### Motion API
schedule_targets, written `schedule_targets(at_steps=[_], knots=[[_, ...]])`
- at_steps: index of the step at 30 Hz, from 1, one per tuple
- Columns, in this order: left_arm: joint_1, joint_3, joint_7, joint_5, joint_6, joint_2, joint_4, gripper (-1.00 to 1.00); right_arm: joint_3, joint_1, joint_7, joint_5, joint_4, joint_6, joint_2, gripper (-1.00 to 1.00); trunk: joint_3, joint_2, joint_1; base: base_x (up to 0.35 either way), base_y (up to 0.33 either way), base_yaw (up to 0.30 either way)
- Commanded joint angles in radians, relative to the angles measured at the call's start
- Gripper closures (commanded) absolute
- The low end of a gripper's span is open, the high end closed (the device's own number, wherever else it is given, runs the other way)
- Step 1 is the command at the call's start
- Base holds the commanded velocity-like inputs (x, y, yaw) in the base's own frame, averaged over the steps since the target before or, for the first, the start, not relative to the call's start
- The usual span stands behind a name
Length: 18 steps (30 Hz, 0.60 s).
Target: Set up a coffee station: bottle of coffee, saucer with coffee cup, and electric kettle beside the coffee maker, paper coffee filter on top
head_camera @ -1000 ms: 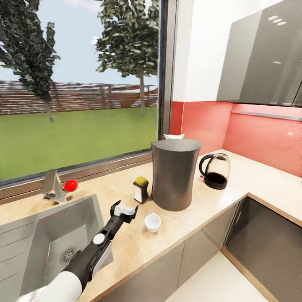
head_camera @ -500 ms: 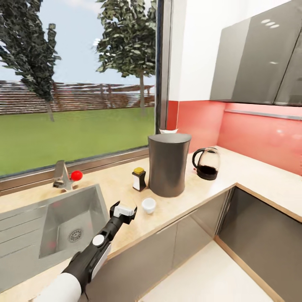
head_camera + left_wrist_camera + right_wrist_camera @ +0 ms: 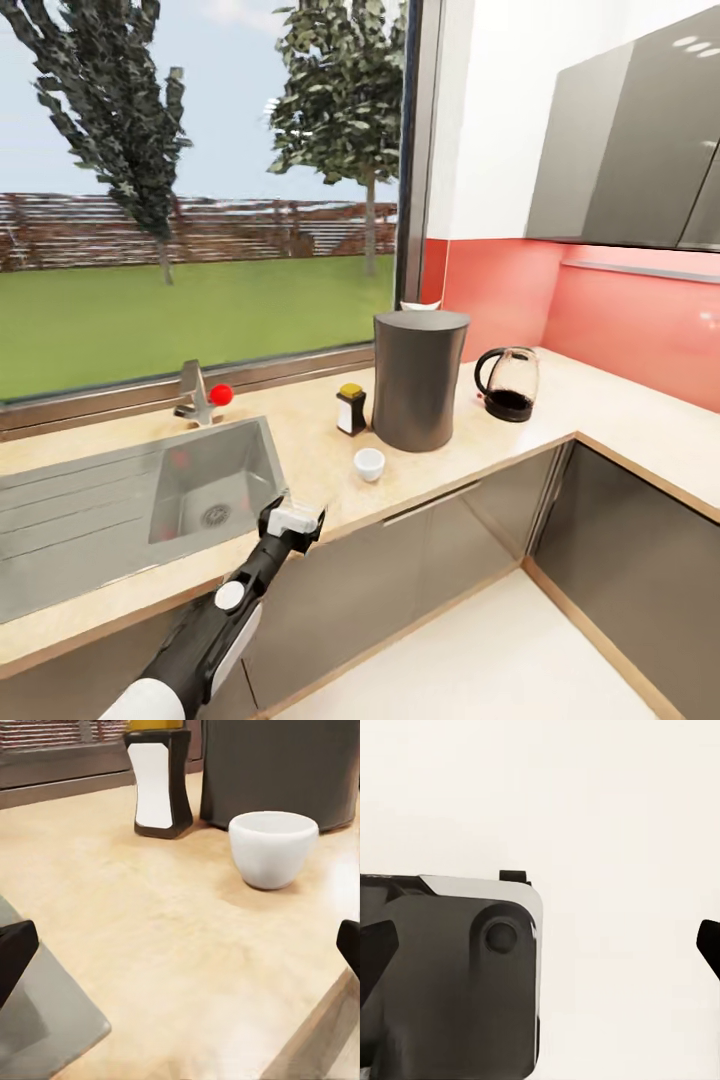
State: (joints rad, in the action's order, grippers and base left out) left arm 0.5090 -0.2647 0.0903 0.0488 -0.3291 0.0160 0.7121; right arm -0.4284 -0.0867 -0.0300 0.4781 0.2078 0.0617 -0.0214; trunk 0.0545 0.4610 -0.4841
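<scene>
Your cup [image 3: 369, 463] is small, white and round, standing bare on the countertop [image 3: 470, 440] near its front edge, just before the bottle [image 3: 351, 409] and grey coffee maker [image 3: 418, 378]; the kettle [image 3: 510, 384] stands right of them. Your left gripper [image 3: 292, 520] hangs spread wide over the counter's edge beside the sink [image 3: 170, 490]. Your right gripper's fingers are parted too.

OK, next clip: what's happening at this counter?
A robot is setting up a coffee station. The coffee maker, the coffee bottle and the kettle stand on the countertop, and the cup sits on bare counter, no saucer under it. The left gripper hangs open and empty at the counter's front edge.
</scene>
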Motion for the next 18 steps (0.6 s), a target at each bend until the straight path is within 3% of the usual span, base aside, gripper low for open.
schedule_targets(at_steps=[1, 3, 14, 18], knots=[[-0.007, 0.0, 0.004, 0.006, -0.008, 0.0, 0.003, -1.0, -0.007, -0.001, -0.002, 0.01, 0.0, 0.004, -0.001, -1.0, 0.002, 0.002, 0.0, -0.061, -0.017, 0.275], [-0.086, 0.0, 0.005, 0.005, -0.05, -0.001, 0.06, -1.0, -0.006, -0.001, -0.002, 0.01, -0.001, 0.004, -0.001, -1.0, 0.003, 0.002, 0.0, -0.019, -0.005, 0.276], [-0.365, 0.009, 0.003, 0.008, -0.109, -0.01, 0.213, -1.0, -0.005, -0.001, -0.002, 0.01, -0.001, 0.004, -0.003, -1.0, 0.009, 0.002, 0.0, -0.002, -0.001, 0.276], [-0.453, 0.05, 0.004, 0.006, -0.15, -0.011, 0.214, -1.0, -0.006, -0.001, -0.002, 0.011, -0.001, 0.004, -0.003, -1.0, 0.011, 0.002, 0.0, 0.0, 0.0, 0.276]])
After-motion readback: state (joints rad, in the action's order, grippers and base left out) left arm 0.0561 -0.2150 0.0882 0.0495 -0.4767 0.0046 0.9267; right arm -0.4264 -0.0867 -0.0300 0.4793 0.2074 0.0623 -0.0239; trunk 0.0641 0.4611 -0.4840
